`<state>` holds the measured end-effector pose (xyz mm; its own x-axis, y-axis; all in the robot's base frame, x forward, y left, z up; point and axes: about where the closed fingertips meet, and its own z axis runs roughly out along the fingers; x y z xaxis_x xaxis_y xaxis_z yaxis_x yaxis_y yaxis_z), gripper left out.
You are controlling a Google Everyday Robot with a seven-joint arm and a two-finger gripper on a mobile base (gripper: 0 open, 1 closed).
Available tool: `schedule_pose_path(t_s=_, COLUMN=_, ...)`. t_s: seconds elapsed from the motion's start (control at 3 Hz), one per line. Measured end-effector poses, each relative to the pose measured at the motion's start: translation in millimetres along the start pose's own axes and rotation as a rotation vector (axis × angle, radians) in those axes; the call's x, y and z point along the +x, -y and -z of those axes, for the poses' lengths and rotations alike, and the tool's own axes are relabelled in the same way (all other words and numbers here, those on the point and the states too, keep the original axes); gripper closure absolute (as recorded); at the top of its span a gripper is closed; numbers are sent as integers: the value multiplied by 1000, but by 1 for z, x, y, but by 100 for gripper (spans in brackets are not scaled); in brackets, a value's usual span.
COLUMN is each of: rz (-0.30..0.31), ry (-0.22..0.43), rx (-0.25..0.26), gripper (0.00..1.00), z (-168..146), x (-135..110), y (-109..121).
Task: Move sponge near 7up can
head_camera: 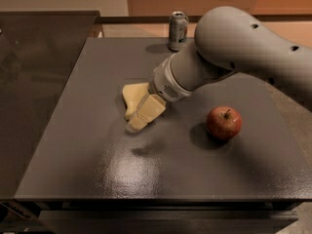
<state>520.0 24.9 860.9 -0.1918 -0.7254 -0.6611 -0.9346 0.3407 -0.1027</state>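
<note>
The sponge (pixel 132 93) is a pale yellow foam block lying on the dark table (pixel 97 169), left of centre. My gripper (pixel 137 124) hangs at the end of the grey arm, right over the sponge's front right part, and hides that part. The 7up can (pixel 178 30) stands upright at the table's far edge, well behind the sponge and apart from it.
A red apple (pixel 224 122) sits on the table to the right of the gripper. The big grey arm (pixel 234 52) crosses from the upper right. A dark glass surface (pixel 34 82) borders the table on the left.
</note>
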Motion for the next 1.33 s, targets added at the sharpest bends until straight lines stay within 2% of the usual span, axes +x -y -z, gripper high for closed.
schedule_pose_path(t_s=0.33, rz=-11, ry=-8, rx=-14, gripper=0, z=-9, x=6, y=-4)
schedule_pose_path(t_s=0.67, rz=-29, ry=-17, rx=-19, gripper=17, z=-16, x=12, y=-2)
schedule_pose_path(t_s=1.33, rz=-40, ry=-12, rx=-27, gripper=64, z=-24, x=17, y=2)
